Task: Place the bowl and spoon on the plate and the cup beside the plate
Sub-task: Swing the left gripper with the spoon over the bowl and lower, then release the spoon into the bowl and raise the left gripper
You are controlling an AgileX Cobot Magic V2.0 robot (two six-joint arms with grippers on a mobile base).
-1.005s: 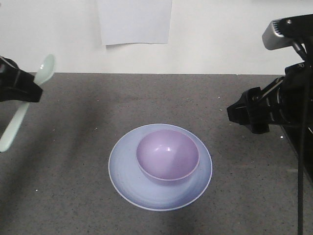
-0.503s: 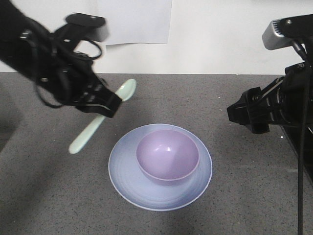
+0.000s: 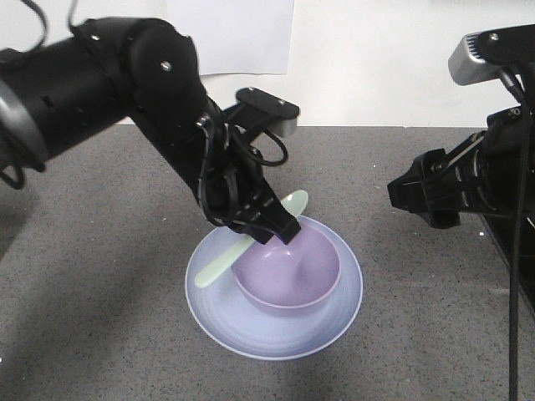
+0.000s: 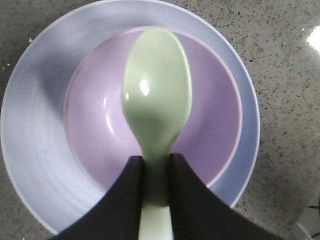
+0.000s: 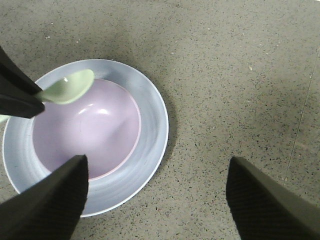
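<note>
- Spoon point(image 3: 219, 263), pale mint-green: we see it pinched at the neck of its handle by the left gripper point(image 3: 284, 232), whose two black fingers point(image 4: 127, 200) are pressed tight against either side of it.
- We see the left arm point(image 3: 125, 92) reaching in from the upper left edge, slanting steeply down and to the right over the grey speckled table point(image 3: 100, 334), with its wrist bent so the gripper points down toward the middle.
- We see the spoon tilted in the front view, with its handle end low over the plate's left rim and its scoop higher toward the back. In the left wrist view the scoop hangs over the bowl's hollow, and we cannot tell whether it touches.
- We find the lavender bowl point(image 3: 292, 271) sitting in the middle of the pale blue plate point(image 3: 251, 334), at the table's centre.
- We see the right arm point(image 3: 485, 184) at the right edge, held above the table and pointing left, well apart from the plate.
- We see the right gripper point(image 5: 157, 160) with its fingers spread wide and nothing between them.
</note>
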